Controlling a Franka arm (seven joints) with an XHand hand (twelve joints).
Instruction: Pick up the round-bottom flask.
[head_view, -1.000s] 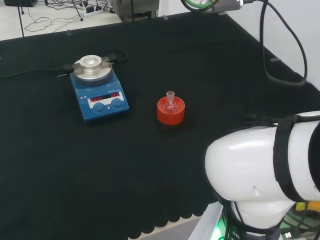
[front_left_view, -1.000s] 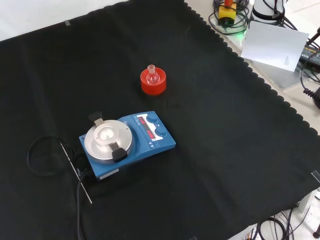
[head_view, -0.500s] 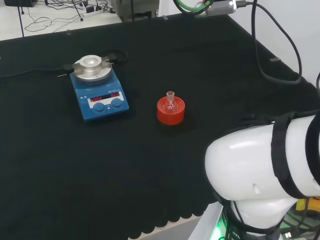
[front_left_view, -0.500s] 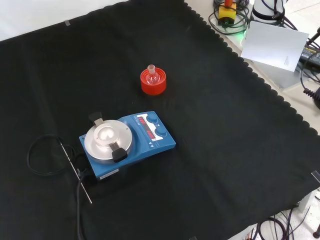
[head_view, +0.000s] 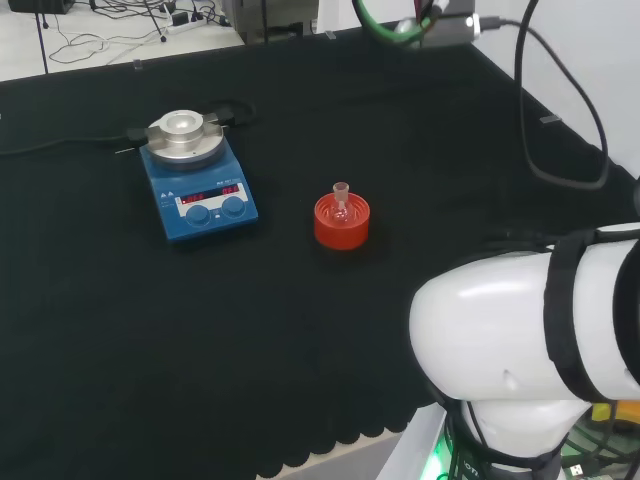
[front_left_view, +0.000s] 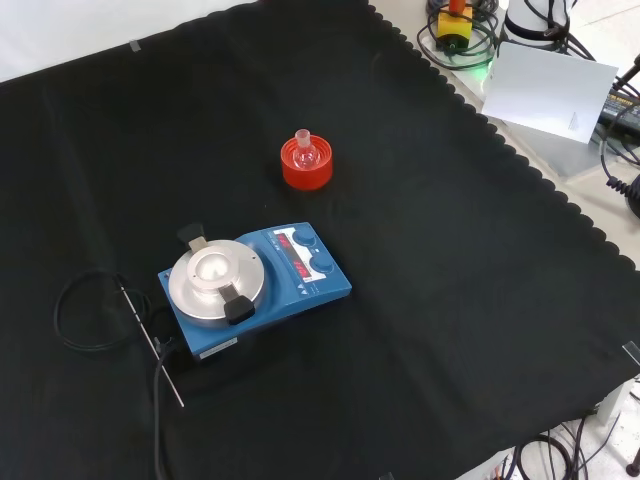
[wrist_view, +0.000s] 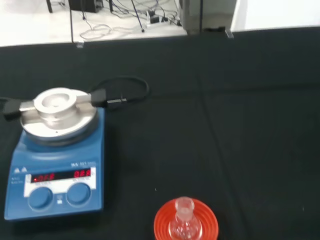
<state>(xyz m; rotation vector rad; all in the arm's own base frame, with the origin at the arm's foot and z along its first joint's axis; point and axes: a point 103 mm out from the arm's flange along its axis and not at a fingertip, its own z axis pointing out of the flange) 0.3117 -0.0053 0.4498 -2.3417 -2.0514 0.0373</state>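
Black cloth (head_view: 120, 330) covers the whole bench and has a scalloped edge in the front view (front_left_view: 480, 300).

White arm link (head_view: 520, 340) sits at the lower right of the head view, wrapped by a black band. It is well apart from everything on the cloth.

Hand state: cannot tell from these views, so places are given by view rather than off the hand.

Blue stirrer plate (head_view: 198, 185) stands flat on the cloth with a round metal top, two knobs and a lit red display on its front face. It is below centre-left in the front view (front_left_view: 255, 288) and close and large in the wrist view (wrist_view: 55, 160). A black cable (front_left_view: 80, 310) loops off its back, and a thin metal rod (front_left_view: 152, 345) lies on the cloth just beside it.

Red ribbed stand (head_view: 341, 225) is to the right of the stirrer plate in the head view, near it but not touching. In the front view (front_left_view: 306, 170) it is farther off than the plate. The wrist view (wrist_view: 186, 225) cuts it off at the frame edge.

Round-bottom flask (head_view: 341, 200) is small clear glass, seated upright in the red stand with its neck up (front_left_view: 304, 148). Nothing touches it. Its contents are not readable (wrist_view: 184, 220).
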